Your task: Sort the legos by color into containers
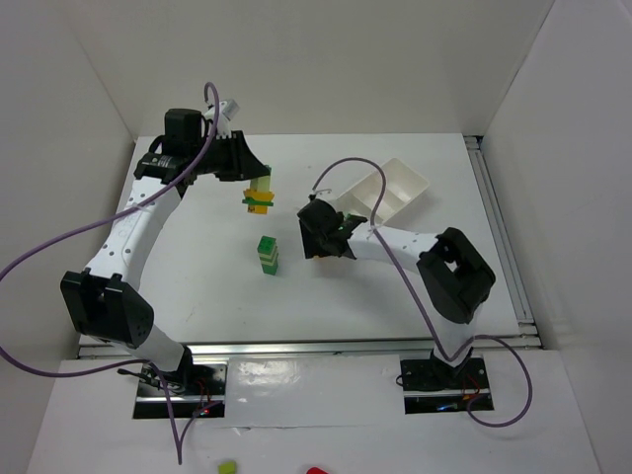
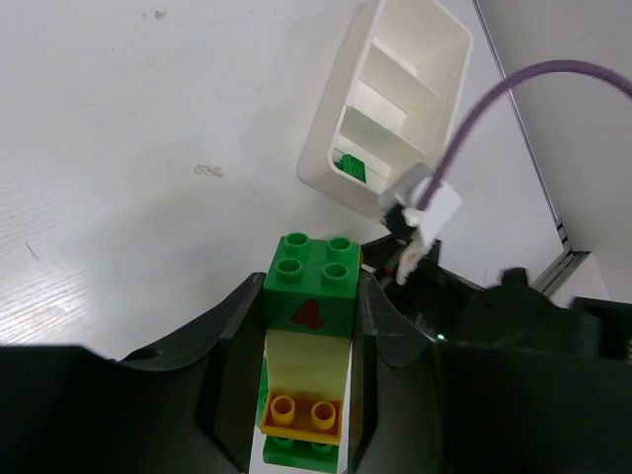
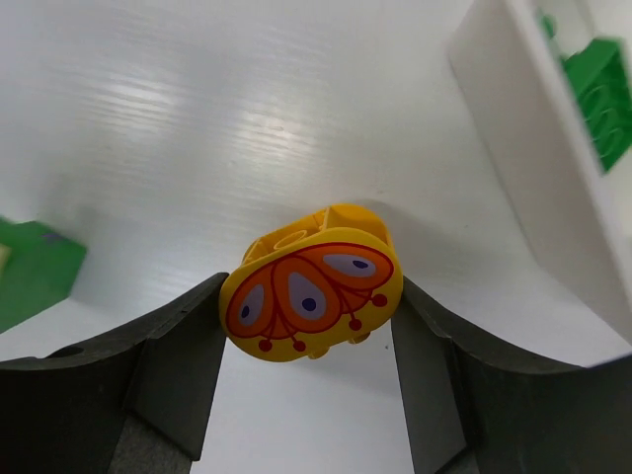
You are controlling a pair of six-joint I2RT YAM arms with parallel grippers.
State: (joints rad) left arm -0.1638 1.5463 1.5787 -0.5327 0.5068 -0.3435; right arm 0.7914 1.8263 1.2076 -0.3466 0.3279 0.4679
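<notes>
My left gripper (image 1: 259, 186) is shut on a stack of legos (image 2: 306, 341): a green brick with a red 4, a pale yellow one, an orange-yellow one and a green one. It holds the stack left of the white divided tray (image 1: 410, 183). My right gripper (image 1: 334, 237) is shut on a rounded yellow lego with red and orange marking (image 3: 311, 296), just above the table beside the tray wall (image 3: 518, 148). A green brick (image 3: 597, 89) lies in a tray compartment and also shows in the left wrist view (image 2: 352, 166). A green and pale stack (image 1: 267, 255) stands on the table.
The tray (image 2: 331, 128) lies at the back right, close to the right arm's wrist. The standing stack shows at the left edge of the right wrist view (image 3: 35, 272). White walls enclose the table on the left, back and right.
</notes>
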